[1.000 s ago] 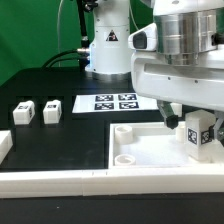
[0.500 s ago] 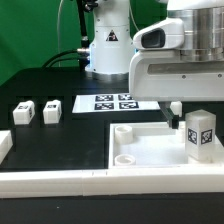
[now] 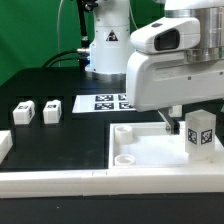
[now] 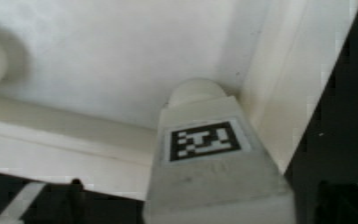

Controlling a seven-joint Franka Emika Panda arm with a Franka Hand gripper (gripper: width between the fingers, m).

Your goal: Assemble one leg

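Note:
One leg [image 3: 201,133], a white block with a tag on its face, stands upright on the right corner of the large white panel [image 3: 140,150]. My gripper [image 3: 192,118] hangs just above and around its top, jaws spread wide. One finger [image 3: 172,121] shows apart from the leg on the exterior view's left. The other finger is hidden. In the wrist view the leg [image 4: 208,150] rises between the dark fingertips [image 4: 66,195], and my gripper [image 4: 202,200] does not touch it. Two more legs [image 3: 22,113] [image 3: 51,111] lie at the exterior view's left.
The marker board [image 3: 105,102] lies behind the panel. The robot base [image 3: 108,45] stands at the back. A long white rail [image 3: 60,181] runs along the front edge, with a white piece [image 3: 4,145] at the far left.
My gripper has turned, with its jaws still open. The leg stays upright on the panel's corner.

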